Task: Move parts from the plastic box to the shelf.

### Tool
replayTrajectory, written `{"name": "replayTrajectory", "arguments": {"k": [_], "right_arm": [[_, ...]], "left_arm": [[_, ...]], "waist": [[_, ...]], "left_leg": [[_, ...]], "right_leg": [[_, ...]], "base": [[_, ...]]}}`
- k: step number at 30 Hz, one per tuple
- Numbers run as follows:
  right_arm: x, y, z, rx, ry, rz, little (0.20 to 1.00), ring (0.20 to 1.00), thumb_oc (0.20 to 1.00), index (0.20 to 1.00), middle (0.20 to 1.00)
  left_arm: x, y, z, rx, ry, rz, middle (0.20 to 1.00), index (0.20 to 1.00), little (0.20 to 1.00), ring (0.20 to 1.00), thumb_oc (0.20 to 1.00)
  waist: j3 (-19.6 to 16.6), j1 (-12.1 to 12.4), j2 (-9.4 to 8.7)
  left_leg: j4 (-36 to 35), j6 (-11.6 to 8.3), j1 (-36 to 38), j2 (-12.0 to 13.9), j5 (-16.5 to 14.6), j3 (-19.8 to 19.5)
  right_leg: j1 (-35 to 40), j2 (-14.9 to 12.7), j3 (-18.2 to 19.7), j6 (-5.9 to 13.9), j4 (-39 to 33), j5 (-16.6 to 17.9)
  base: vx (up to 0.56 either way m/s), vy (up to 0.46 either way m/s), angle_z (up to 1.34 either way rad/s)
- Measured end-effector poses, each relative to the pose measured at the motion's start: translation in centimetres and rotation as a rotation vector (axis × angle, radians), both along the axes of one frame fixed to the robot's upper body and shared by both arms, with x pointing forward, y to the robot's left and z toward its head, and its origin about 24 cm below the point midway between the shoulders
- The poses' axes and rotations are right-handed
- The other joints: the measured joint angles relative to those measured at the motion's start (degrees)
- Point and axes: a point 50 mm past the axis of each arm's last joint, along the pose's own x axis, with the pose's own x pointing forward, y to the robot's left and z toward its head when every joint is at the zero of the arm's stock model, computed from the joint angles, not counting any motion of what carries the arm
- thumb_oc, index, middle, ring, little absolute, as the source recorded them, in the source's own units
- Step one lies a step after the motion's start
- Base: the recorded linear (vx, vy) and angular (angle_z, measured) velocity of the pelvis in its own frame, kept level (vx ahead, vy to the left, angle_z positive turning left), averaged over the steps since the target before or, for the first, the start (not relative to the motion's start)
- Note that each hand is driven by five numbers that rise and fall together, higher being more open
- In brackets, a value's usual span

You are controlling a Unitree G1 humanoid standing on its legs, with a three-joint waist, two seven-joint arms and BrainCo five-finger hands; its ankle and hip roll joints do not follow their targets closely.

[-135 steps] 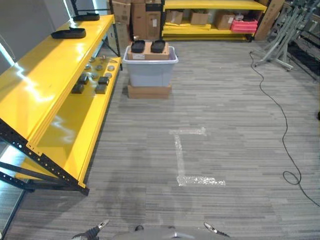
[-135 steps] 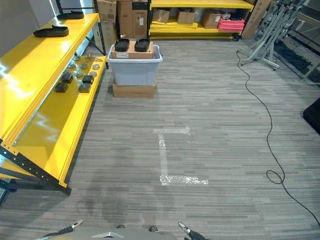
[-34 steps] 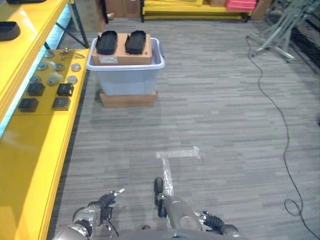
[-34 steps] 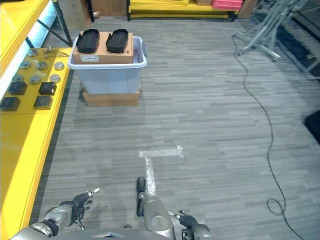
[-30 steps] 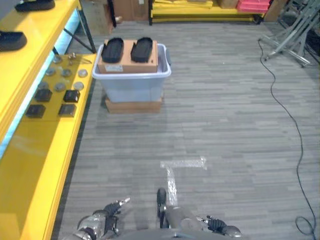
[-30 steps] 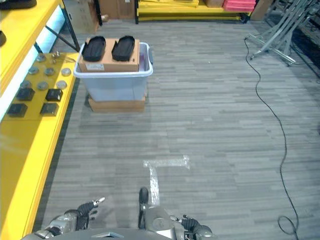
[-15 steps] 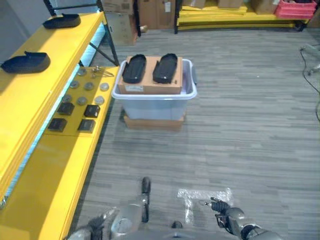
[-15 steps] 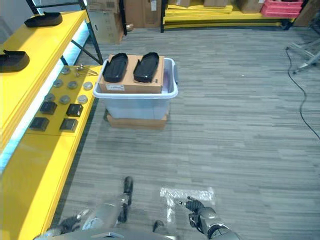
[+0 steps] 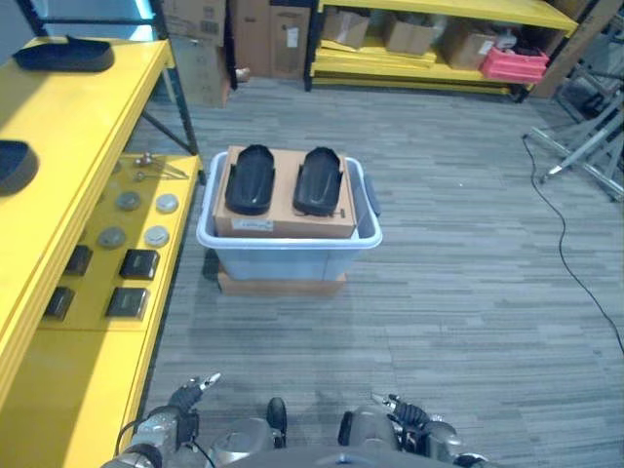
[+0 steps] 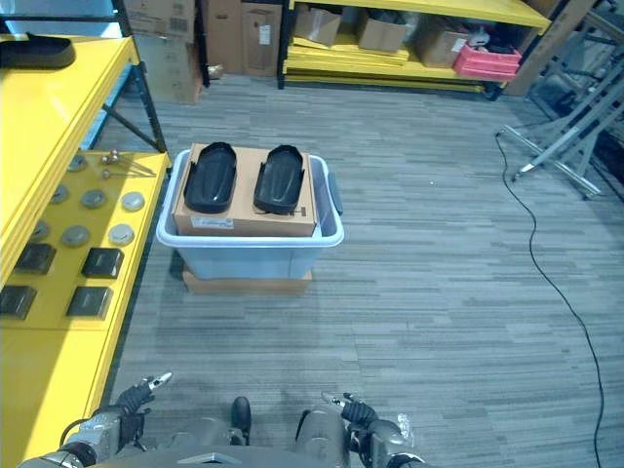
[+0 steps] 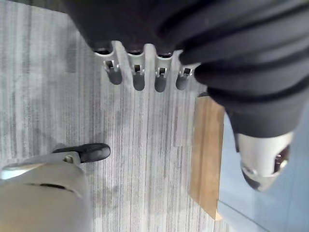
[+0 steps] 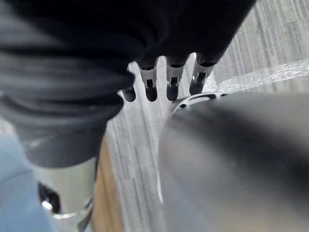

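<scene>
- A grey striped floor runs back to a far yellow rack stacked with cardboard boxes and one pink crate.
- Along the robot's left stands the yellow shelf, two levels of it showing.
- On its lower level I count seven round silver parts and four dark square parts; the right eye view takes in all four squares, while the left eye view shows them nearer the edge.
- The upper level carries two black trays.
- The plastic box sits mid-floor on a flat cardboard base, just beside the shelf.
- A brown carton lies across the box's top with two black oval parts resting on it, side by side.
- The left hand hangs low near the shelf's edge, fingers straight and relaxed, nothing in them.
- The right hand hangs low too; its wrist view shows the fingers loosely extended and empty.
</scene>
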Motion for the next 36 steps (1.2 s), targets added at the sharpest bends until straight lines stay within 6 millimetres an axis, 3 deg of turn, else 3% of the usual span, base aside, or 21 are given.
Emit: {"name": "replayTrajectory", "arguments": {"k": [1, 2, 3, 4, 5, 6, 7, 8, 9, 10, 11, 12, 13, 15, 17, 20, 24, 26, 30, 35, 36], "right_arm": [[-0.6, -0.1, -0.1, 0.009, 0.014, 0.005, 1.0, 1.0, 1.0, 1.0, 1.0], [-1.2, -0.2, -0.3, 0.016, 0.037, 0.0, 1.0, 1.0, 1.0, 1.0, 1.0], [-1.8, -0.3, -0.5, 0.021, 0.061, -0.008, 1.0, 1.0, 1.0, 1.0, 1.0], [-3.5, -0.8, -1.0, 0.05, 0.104, -0.088, 1.0, 1.0, 1.0, 1.0, 1.0], [-4.2, -1.1, -1.1, 0.065, 0.116, -0.144, 1.0, 1.0, 1.0, 1.0, 1.0], [-4.8, -1.0, -1.2, 0.069, 0.133, -0.147, 1.0, 1.0, 1.0, 1.0, 1.0], [-5.3, -0.9, -1.4, 0.076, 0.15, -0.148, 1.0, 1.0, 1.0, 1.0, 1.0], [-5.9, -0.6, -1.5, 0.086, 0.168, -0.151, 1.0, 1.0, 1.0, 1.0, 1.0], [-5.9, -0.2, -1.6, 0.088, 0.171, -0.141, 1.0, 1.0, 1.0, 1.0, 1.0], [-5.5, -0.7, -1.4, 0.055, 0.155, -0.112, 1.0, 1.0, 1.0, 1.0, 1.0], [-4.0, -1.2, -1.0, 0.016, 0.111, -0.09, 1.0, 1.0, 1.0, 1.0, 1.0], [-3.3, -2.2, -0.6, -0.055, 0.072, -0.102, 1.0, 1.0, 1.0, 1.0, 1.0], [-2.5, -3.1, -0.1, -0.116, 0.044, -0.131, 1.0, 1.0, 1.0, 1.0, 1.0], [0.0, -4.1, 0.9, -0.159, -0.05, -0.213, 1.0, 1.0, 1.0, 1.0, 1.0], [2.6, -4.8, 2.4, -0.171, -0.186, -0.273, 1.0, 1.0, 1.0, 1.0, 1.0], [5.5, -5.9, 4.9, -0.228, -0.376, -0.299, 1.0, 1.0, 1.0, 1.0, 1.0], [7.6, -6.9, 8.3, -0.376, -0.573, -0.323, 1.0, 1.0, 1.0, 1.0, 1.0], [10.2, -6.5, 12.2, -0.418, -0.761, -0.288, 1.0, 1.0, 1.0, 1.0, 1.0], [12.9, -5.6, 15.8, -0.445, -0.916, -0.264, 1.0, 1.0, 1.0, 1.0, 1.0], [19.6, -5.1, 25.2, -0.486, -1.176, -0.246, 1.0, 1.0, 1.0, 1.0, 1.0], [21.5, -5.1, 27.9, -0.52, -1.215, -0.265, 1.0, 1.0, 1.0, 1.0, 1.0]], "left_arm": [[0.0, 0.5, 0.2, 0.002, -0.009, 0.025, 1.0, 1.0, 1.0, 1.0, 1.0], [0.1, 0.8, 0.3, 0.009, -0.009, 0.048, 1.0, 1.0, 1.0, 1.0, 1.0], [0.0, 0.9, 0.2, 0.012, -0.002, 0.052, 1.0, 1.0, 1.0, 1.0, 1.0], [-0.3, 0.9, 0.0, 0.01, 0.015, 0.061, 1.0, 1.0, 1.0, 1.0, 1.0], [-0.1, 0.4, 0.0, 0.009, 0.024, 0.038, 1.0, 1.0, 1.0, 1.0, 1.0], [-0.4, 0.3, -0.2, 0.005, 0.03, 0.043, 1.0, 1.0, 1.0, 1.0, 1.0], [-1.5, 0.3, -0.5, -0.005, 0.049, 0.077, 1.0, 1.0, 1.0, 1.0, 1.0], [-3.0, 0.2, -1.0, -0.015, 0.079, 0.123, 1.0, 1.0, 1.0, 1.0, 1.0], [-4.2, 0.2, -1.4, -0.031, 0.106, 0.194, 1.0, 1.0, 1.0, 1.0, 1.0], [-4.8, -0.5, -1.7, -0.058, 0.121, 0.225, 1.0, 1.0, 1.0, 1.0, 1.0], [-5.7, -1.2, -2.1, -0.079, 0.147, 0.239, 1.0, 1.0, 1.0, 1.0, 1.0], [-5.7, -1.7, -2.2, -0.099, 0.155, 0.261, 1.0, 1.0, 1.0, 1.0, 1.0], [-5.3, -1.9, -2.2, -0.093, 0.158, 0.225, 1.0, 1.0, 1.0, 1.0, 1.0], [-6.1, -2.1, -2.4, -0.051, 0.194, 0.119, 1.0, 1.0, 1.0, 1.0, 1.0], [-6.5, -2.1, -2.4, -0.007, 0.21, 0.034, 1.0, 1.0, 1.0, 1.0, 1.0], [-6.8, -1.8, -2.5, 0.029, 0.228, -0.03, 1.0, 1.0, 1.0, 1.0, 1.0], [-6.3, 0.0, -2.0, 0.094, 0.213, -0.016, 1.0, 1.0, 1.0, 1.0, 1.0], [-5.3, 1.2, -1.4, 0.091, 0.165, 0.081, 1.0, 1.0, 1.0, 1.0, 1.0], [-1.4, 1.7, -0.1, 0.091, 0.048, 0.076, 1.0, 1.0, 1.0, 1.0, 1.0], [4.3, 0.0, 2.2, 0.096, -0.121, -0.097, 1.0, 1.0, 1.0, 1.0, 1.0], [5.5, -0.9, 2.7, 0.089, -0.158, -0.148, 1.0, 1.0, 1.0, 1.0, 1.0]], "waist": [[-0.6, -0.5, -0.75], [-0.6, -1.7, -0.83], [-0.7, -2.6, -0.89], [-1.6, -5.1, -1.35], [-2.1, -7.4, -0.96], [-2.3, -7.7, -0.71], [-2.6, -7.3, -0.1], [-3.5, -6.3, 0.64], [-4.2, -5.1, -1.29], [-4.6, -3.3, -2.23], [-4.4, -1.6, -1.97], [-4.2, -1.7, -1.25], [-3.7, -1.5, -0.31], [-3.6, -1.3, 0.35], [-3.0, -1.8, 0.47], [-1.6, -2.0, -0.25], [-0.9, -3.7, -0.43], [0.7, -5.2, 0.45], [3.0, -3.6, -0.27], [9.1, -1.5, 1.21], [10.5, -0.9, 1.85]], "left_leg": [[-0.2, -0.7, 1.1, -0.8, -0.6, -0.3], [-0.4, -0.79, 3.1, -1.7, -1.6, -0.9], [-0.7, -0.73, 4.7, -2.2, -2.6, -1.3], [-0.2, -0.74, 5.5, -3.2, -4.6, -4.8], [0.6, -0.23, 6.0, -2.8, -5.6, -8.4], [0.1, -0.93, 6.7, -1.7, -6.0, -9.3], [-1.1, -2.4, 8.6, -0.1, -6.5, -9.9], [0.7, -3.74, 9.5, 1.7, -7.2, -9.8], [11.7, -5.19, 5.3, 0.7, -8.2, -9.8], [23.2, -7.13, -0.1, 0.2, -6.8, -9.8], [29.8, -7.26, -4.4, 0.6, -6.9, -10.3], [34.6, -7.67, -9.4, 2.4, -7.2, -9.9], [32.9, -8.04, -12.8, 4.7, -6.9, -7.9], [17.6, -8.8, -13.3, 7.3, -5.4, -4.5], [1.3, -9.34, -11.2, 8.3, -1.0, -5.2], [-3.1, -9.29, -7.9, 8.5, 4.0, -5.5], [-4.7, -8.4, -2.5, 8.2, 5.1, -5.2], [-5.3, -7.28, 0.5, 8.6, 4.3, -5.3], [-5.1, -6.59, -1.4, 7.0, 3.7, -5.1], [-3.8, -4.41, -6.9, 4.4, 4.9, -5.2], [-3.5, -3.96, -8.7, 4.0, 5.5, -5.2]], "right_leg": [[1.1, 1.2, 0.6, 0.01, -15.4, 3.4], [0.8, 2.5, 4.1, 0.19, -22.6, 8.6], [0.8, 3.3, 5.3, -0.1, -24.1, 11.2], [0.9, 4.9, 13.8, 1.05, -26.3, 13.5], [1.1, 6.9, 21.6, -0.18, -26.3, 14.5], [1.6, 8.3, 21.8, -0.93, -26.0, 15.2], [2.5, 10.0, 17.5, -2.18, -25.9, 14.5], [4.5, 11.6, 13.8, -5.15, -26.2, 12.7], [7.4, 11.0, 13.9, -5.75, -30.1, 15.2], [9.7, 10.6, 14.5, -7.52, -33.6, 16.3], [11.5, 10.7, 14.2, -8.33, -35.3, 17.0], [12.7, 11.0, 12.4, -8.69, -37.2, 17.2], [13.2, 11.1, 10.4, -8.43, -37.3, 16.8], [13.6, 11.5, 9.2, -7.12, -37.3, 15.8], [14.1, 12.5, 9.1, -6.56, -37.3, 15.4], [16.3, 13.9, 7.9, -7.92, -37.3, 13.3], [16.8, 14.7, 7.4, -7.85, -37.3, 12.5], [16.3, 15.4, 6.8, -7.81, -37.2, 12.8], [13.4, 13.6, 7.0, -6.33, -35.4, 12.7], [8.7, 10.8, 7.0, -4.12, -35.6, 15.1], [7.2, 10.4, 6.9, -3.83, -35.7, 15.9]], "base": [[0.49, -0.281, 0.21], [0.6, -0.366, 0.26], [0.54, -0.358, 0.53], [0.51, -0.425, 1.11], [0.38, -0.387, 1.29], [0.36, -0.388, 1.05], [0.26, -0.287, 0.31], [0.19, -0.199, 0.27], [0.22, -0.189, 0.11], [0.19, -0.118, -0.01], [0.16, -0.038, 0.0], [0.11, 0.07, 0.43], [0.14, 0.112, 0.71], [0.15, 0.118, 0.36], [0.14, 0.114, -0.04], [0.15, 0.068, -0.09], [0.14, 0.07, 0.12], [0.03, 0.036, 0.14], [0.0, 0.044, 0.02], [-0.06, 0.024, 0.05], [-0.13, 0.018, 0.08]]}}
